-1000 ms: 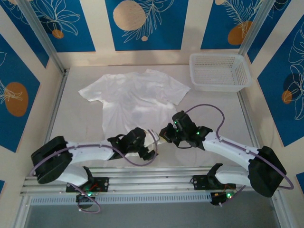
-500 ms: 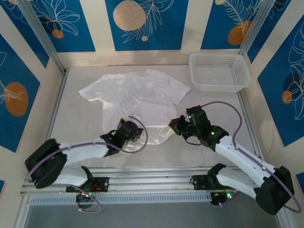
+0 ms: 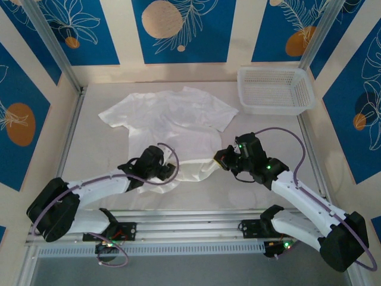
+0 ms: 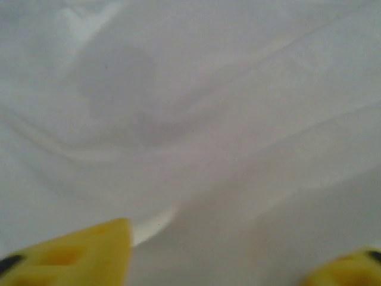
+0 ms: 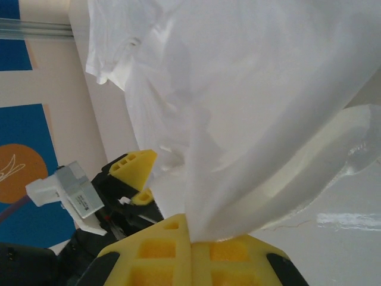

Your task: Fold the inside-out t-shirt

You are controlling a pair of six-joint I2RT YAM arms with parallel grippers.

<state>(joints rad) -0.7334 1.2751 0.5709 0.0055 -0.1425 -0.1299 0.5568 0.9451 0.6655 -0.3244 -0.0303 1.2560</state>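
As both arms reach out from the near edge, the left tool (image 3: 156, 161) and right tool (image 3: 221, 157) now stand over the lower body of the shirt (image 3: 172, 116). They are farther from their bases than a second ago, when they worked at the hem close to the near side of the counter (image 3: 92, 152).

The right tool (image 5: 190, 238) has its yellow pads pressed together on a gathered pinch of white cloth, which rises from it in a taut sheet. The left tool (image 4: 238, 256) has its pads apart, with wrinkled cloth spread beyond and between them; no clamp on the cloth is evident there.

Between the two tools the hem lies as a rolled, curved edge, carried forward and doubled over the lower part of the shirt, so the near end of the garment is shorter than before. Beyond the fold, the chest, both sleeves and the collar remain spread flat at the middle of the counter, unchanged. At the far right corner the basket (image 3: 274, 89) stands apart from the shirt, unmoved.

Judged from this layout, a first bottom-to-top fold is under way but incomplete. The hem covers only part of the body, and the left side, seemingly let go, may lag behind the right and skew the fold line.
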